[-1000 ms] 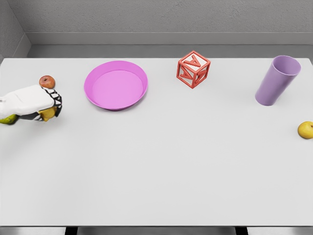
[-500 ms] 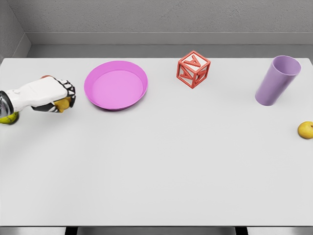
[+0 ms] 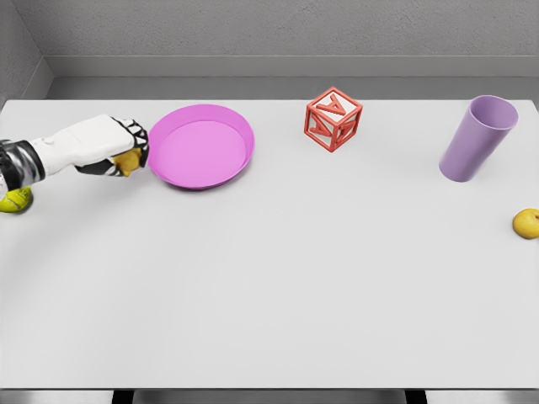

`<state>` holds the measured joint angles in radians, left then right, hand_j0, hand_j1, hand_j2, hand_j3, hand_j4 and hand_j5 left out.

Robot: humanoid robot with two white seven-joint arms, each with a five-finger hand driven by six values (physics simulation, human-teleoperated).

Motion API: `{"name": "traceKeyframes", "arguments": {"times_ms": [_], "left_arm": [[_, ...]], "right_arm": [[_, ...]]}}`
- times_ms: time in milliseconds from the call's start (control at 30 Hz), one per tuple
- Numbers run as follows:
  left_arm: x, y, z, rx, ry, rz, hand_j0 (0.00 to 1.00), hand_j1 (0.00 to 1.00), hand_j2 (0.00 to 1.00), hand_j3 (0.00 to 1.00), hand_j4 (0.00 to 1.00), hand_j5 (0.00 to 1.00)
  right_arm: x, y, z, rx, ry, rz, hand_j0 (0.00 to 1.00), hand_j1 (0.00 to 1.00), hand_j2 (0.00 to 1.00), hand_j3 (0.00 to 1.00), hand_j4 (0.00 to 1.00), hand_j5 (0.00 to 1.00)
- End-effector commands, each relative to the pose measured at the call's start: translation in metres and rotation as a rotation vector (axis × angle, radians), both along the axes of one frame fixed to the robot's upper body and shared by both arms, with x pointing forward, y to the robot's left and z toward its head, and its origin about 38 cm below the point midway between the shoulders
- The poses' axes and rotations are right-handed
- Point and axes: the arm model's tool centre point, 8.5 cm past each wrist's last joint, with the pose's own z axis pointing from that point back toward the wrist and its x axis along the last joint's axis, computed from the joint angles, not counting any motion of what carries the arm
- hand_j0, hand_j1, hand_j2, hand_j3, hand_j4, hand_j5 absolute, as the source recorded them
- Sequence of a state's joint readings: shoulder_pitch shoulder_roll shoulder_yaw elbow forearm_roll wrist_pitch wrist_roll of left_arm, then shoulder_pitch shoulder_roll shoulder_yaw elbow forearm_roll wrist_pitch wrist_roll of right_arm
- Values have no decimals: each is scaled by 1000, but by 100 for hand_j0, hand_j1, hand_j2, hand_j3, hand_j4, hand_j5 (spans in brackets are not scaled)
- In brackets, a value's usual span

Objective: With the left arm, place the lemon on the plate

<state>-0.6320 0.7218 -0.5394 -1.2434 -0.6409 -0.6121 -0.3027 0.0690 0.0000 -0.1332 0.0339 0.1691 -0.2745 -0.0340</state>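
Observation:
My left hand (image 3: 125,151) comes in from the left edge and is shut on a yellow lemon (image 3: 128,161), of which only a small part shows under the fingers. It hovers just at the left rim of the pink plate (image 3: 200,145), which stands at the back left of the table. The hand hides the red apple that lay behind it. The right arm is out of view.
A yellow-green fruit (image 3: 14,200) lies at the left edge under my forearm. A red letter block (image 3: 333,119) stands right of the plate, a tilted purple cup (image 3: 477,138) at the back right, and a yellow fruit (image 3: 527,222) at the right edge.
My left hand has carried the lemon right and slightly back, from near the left edge up to the plate's left rim. It now covers the red apple.

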Motion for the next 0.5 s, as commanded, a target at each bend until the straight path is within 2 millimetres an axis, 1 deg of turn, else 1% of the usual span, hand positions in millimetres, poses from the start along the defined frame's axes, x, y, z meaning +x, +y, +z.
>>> {"name": "traceKeyframes", "arguments": {"times_ms": [0, 33, 167, 200, 433, 467], "left_arm": [[2, -4, -3, -20, 7, 0, 27, 27, 27, 27, 27, 27], [3, -9, -4, -30, 7, -6, 27, 27, 27, 27, 27, 27], [8, -19, -3, -52, 4, -12, 27, 27, 27, 27, 27, 27], [9, -18, -6, -53, 10, -5, 27, 27, 27, 27, 27, 27], [19, -34, -1, -83, -2, -17, 27, 27, 27, 27, 27, 27], [21, -36, -3, -88, 3, -16, 27, 27, 27, 27, 27, 27]], "right_arm": [[0, 0, 0, 0, 0, -1, 100, 100, 100, 100, 100, 100], [0, 0, 0, 0, 0, -1, 100, 100, 100, 100, 100, 100], [0, 0, 0, 0, 0, -1, 100, 100, 100, 100, 100, 100], [0, 0, 0, 0, 0, -1, 100, 100, 100, 100, 100, 100], [0, 0, 0, 0, 0, -1, 100, 100, 100, 100, 100, 100], [0, 0, 0, 0, 0, -1, 100, 100, 100, 100, 100, 100]]}}
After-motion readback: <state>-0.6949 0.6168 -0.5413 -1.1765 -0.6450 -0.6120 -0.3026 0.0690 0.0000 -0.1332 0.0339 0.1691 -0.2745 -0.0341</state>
